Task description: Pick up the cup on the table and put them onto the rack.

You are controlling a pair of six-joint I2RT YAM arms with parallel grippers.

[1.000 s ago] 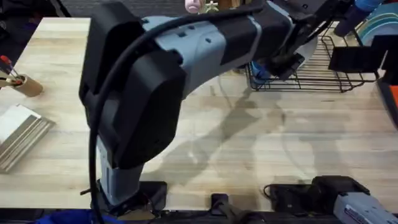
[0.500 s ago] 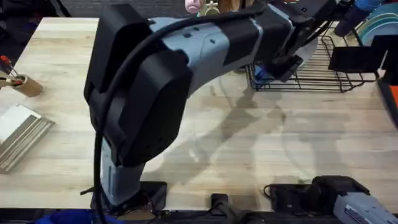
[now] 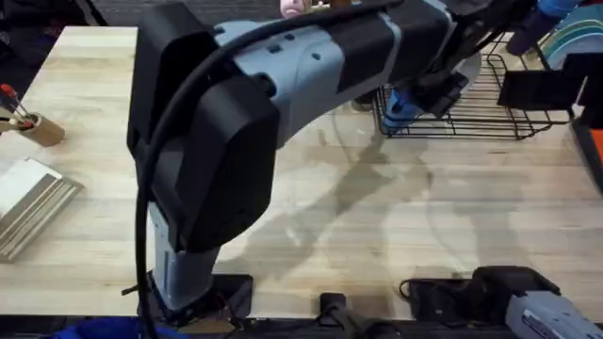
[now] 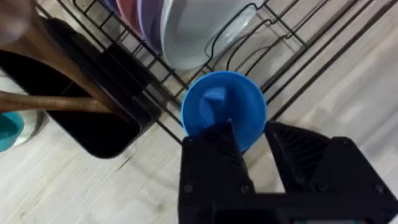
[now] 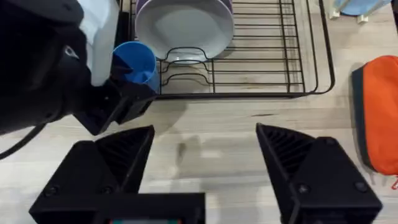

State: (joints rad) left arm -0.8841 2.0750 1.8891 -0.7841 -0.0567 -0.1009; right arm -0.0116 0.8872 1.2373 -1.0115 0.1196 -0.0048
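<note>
The blue cup [image 4: 224,106] hangs at the near left corner of the black wire rack [image 4: 292,43], open side up. My left gripper [image 4: 252,129] is slightly open around its wall, with one finger inside the cup and the other outside. From overhead, the left arm reaches across the table [image 3: 377,226] to the rack [image 3: 499,108], and the cup [image 3: 402,105] peeks out beneath the left gripper [image 3: 429,92]. The right wrist view shows the cup [image 5: 135,62] against the rack's [image 5: 249,94] left edge. My right gripper [image 5: 205,155] is open over bare wood short of the rack.
White and coloured bowls [image 4: 199,31] stand in the rack's slots. A black holder with wooden utensils [image 4: 93,118] sits beside the rack. An orange pouch [image 5: 379,118] lies right of it. A cardboard tube [image 3: 33,127] and stacked boards [image 3: 28,202] are at the table's left.
The left gripper has shifted slightly at the rack's corner, and more of the blue cup now shows beneath it. The right arm has not moved.
</note>
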